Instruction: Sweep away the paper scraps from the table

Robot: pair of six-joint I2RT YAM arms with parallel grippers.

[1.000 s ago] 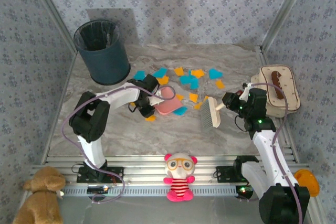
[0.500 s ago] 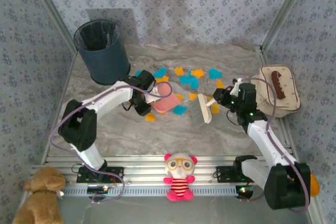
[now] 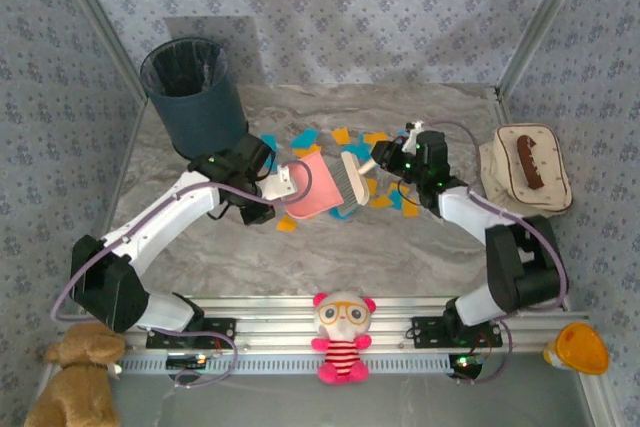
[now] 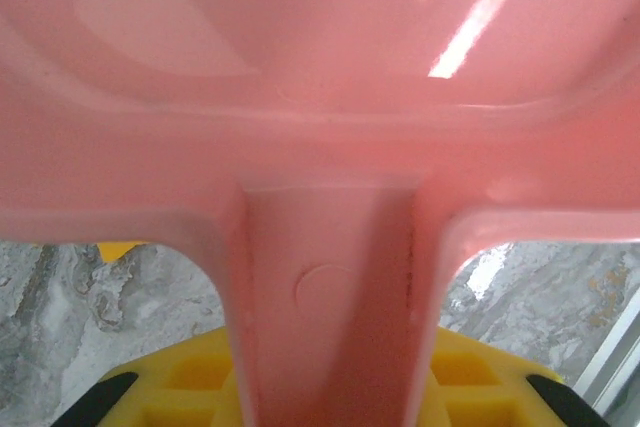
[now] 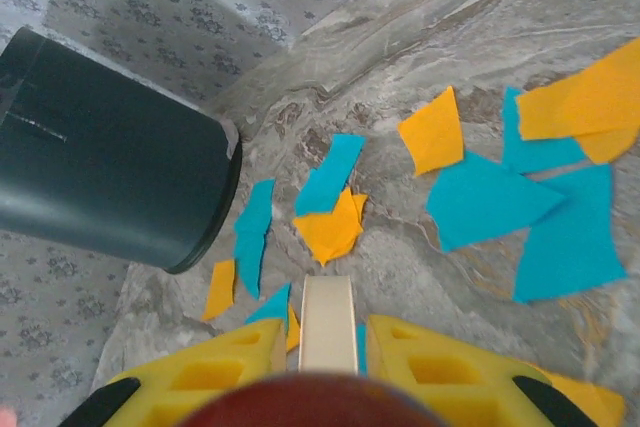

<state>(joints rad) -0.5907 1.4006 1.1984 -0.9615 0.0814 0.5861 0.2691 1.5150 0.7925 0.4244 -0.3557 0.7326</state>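
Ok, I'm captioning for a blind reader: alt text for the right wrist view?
Orange and cyan paper scraps lie scattered on the grey marble-patterned table, a dark round bin at left; the right gripper holds a cream brush handle.

Overhead looks down from six o'clock; left wrist hugs the dustpan [image 4: 320,97]; right wrist faces ten o'clock, sharing scraps [image 5: 480,197] and bin [image 5: 100,167].

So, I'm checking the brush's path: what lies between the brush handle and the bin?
Blue and orange paper scraps on the table, seen from the right wrist camera. The brush handle points toward them, with the bin beyond.
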